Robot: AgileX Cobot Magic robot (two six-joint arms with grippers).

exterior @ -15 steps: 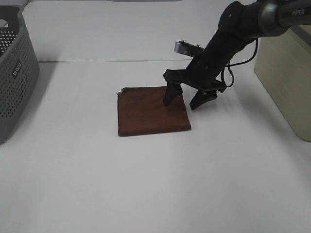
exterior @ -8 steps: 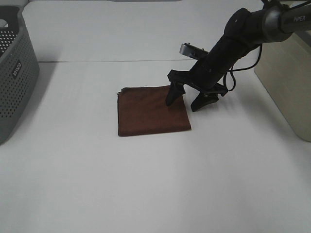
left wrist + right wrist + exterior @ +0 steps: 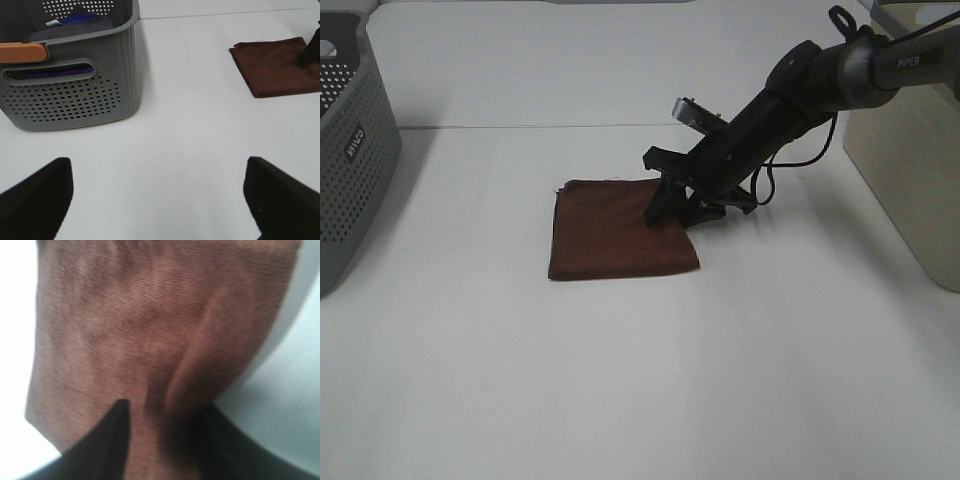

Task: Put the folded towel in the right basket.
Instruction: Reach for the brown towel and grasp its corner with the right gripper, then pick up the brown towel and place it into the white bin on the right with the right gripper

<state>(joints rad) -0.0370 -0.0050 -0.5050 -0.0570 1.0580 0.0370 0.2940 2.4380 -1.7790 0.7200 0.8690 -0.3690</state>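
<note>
The folded towel (image 3: pixel 615 232) lies flat on the white table, a dark reddish-brown square near the middle. My right gripper (image 3: pixel 680 207) leans low over its right edge, with the fingers closed in on the cloth. In the right wrist view the towel (image 3: pixel 150 330) fills the frame and a ridge of cloth is bunched between the two dark fingertips. The right basket (image 3: pixel 910 170), beige and solid-walled, stands at the right edge, apart from the gripper. My left gripper (image 3: pixel 160 200) is open and empty, far from the towel (image 3: pixel 280 67), and does not show in the high view.
A dark grey perforated basket (image 3: pixel 350 150) stands at the left edge; it holds blue cloth and an orange item in the left wrist view (image 3: pixel 75 85). A table seam (image 3: pixel 520 126) runs across the back.
The right arm dropped lower and moved left, its fingers narrowed on the towel's right edge, and the towel slid a little to the left.
</note>
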